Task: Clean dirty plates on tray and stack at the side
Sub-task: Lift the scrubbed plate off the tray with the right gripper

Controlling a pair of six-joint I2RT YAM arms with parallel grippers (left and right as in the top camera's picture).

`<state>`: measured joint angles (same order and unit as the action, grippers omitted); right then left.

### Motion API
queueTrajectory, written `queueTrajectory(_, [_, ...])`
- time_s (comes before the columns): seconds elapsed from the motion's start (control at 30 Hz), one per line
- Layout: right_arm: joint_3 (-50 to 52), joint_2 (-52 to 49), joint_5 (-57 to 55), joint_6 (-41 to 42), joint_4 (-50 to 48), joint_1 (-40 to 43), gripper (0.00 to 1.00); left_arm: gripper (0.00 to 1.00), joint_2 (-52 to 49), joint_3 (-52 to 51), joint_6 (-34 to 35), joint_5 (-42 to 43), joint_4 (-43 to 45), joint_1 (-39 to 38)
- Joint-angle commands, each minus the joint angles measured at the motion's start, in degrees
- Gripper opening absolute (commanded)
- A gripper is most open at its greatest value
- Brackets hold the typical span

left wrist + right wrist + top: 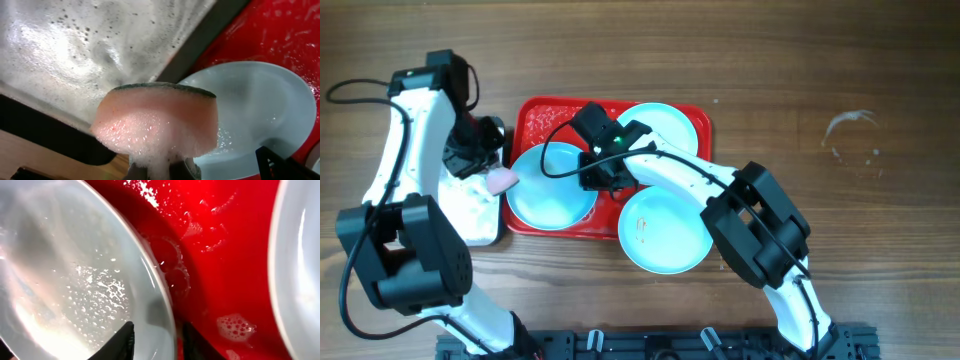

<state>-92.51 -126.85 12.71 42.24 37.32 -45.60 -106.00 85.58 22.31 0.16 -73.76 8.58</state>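
Note:
The red tray (pixel 535 115) holds two pale-blue plates: a wet one at its left (pixel 545 195) and one at its back right (pixel 665 125). A third plate (pixel 664 230) lies over the tray's front right corner. My left gripper (pixel 485 165) is shut on a soapy pink sponge (pixel 501 179), held just left of the left plate (pixel 255 110); the sponge (pixel 157 120) shows at the lower middle of the left wrist view. My right gripper (pixel 597 172) straddles the left plate's right rim (pixel 159 340), one finger inside the plate (pixel 60 280), one outside over the tray (pixel 225 255).
A black-rimmed silver metal tray (pixel 470 210) with soapy water sits left of the red tray, under my left arm; it also shows in the left wrist view (pixel 100 45). Foam spots lie on the red tray floor. A wet mark (pixel 850 135) is on the table at the right.

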Motion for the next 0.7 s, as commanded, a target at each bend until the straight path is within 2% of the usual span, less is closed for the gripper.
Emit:
queueTrajectory(0.0, [0.0, -1.6, 1.9, -0.1, -0.3, -0.1, 0.4, 0.04, 1.0, 0.9, -2.4, 1.3, -0.2, 0.8])
queueTrajectory(0.13, [0.0, -1.7, 2.0, 0.0, -0.4, -0.5, 0.39, 0.04, 1.0, 0.9, -2.6, 1.3, 0.2, 0.8])
queueTrajectory(0.17, [0.0, -1.8, 2.0, 0.0, -0.5, -0.7, 0.31, 0.04, 1.0, 0.9, -2.6, 1.3, 0.3, 0.8])
queueTrajectory(0.2, [0.0, -1.9, 2.0, 0.0, -0.5, -0.9, 0.14, 0.04, 1.0, 0.9, -2.6, 1.3, 0.4, 0.8])
queueTrajectory(0.23, [0.0, -2.1, 2.0, -0.1, -0.5, -1.2, 0.04, 0.04, 1.0, 0.9, -2.6, 1.3, 0.5, 0.8])
queueTrajectory(0.37, [-0.1, -1.1, 1.4, -0.8, -0.4, -0.9, 0.04, 0.04, 1.0, 0.9, -2.6, 1.3, 0.5, 0.8])
queueTrajectory(0.47, [-0.1, 3.6, 0.2, -3.7, 1.1, 1.0, 0.04, 0.04, 1.0, 0.9, -2.7, 1.3, 0.4, 0.7])
queueTrajectory(0.53, [-0.1, 8.0, -3.3, -4.7, 3.7, 2.3, 0.04, 0.04, 1.0, 0.9, -2.7, 1.3, 0.5, 0.7])
queueTrajectory(0.67, [-0.1, 19.5, -18.1, -4.8, 11.8, 5.5, 0.04, 0.04, 1.0, 0.9, -5.6, 3.3, 0.6, 0.7])
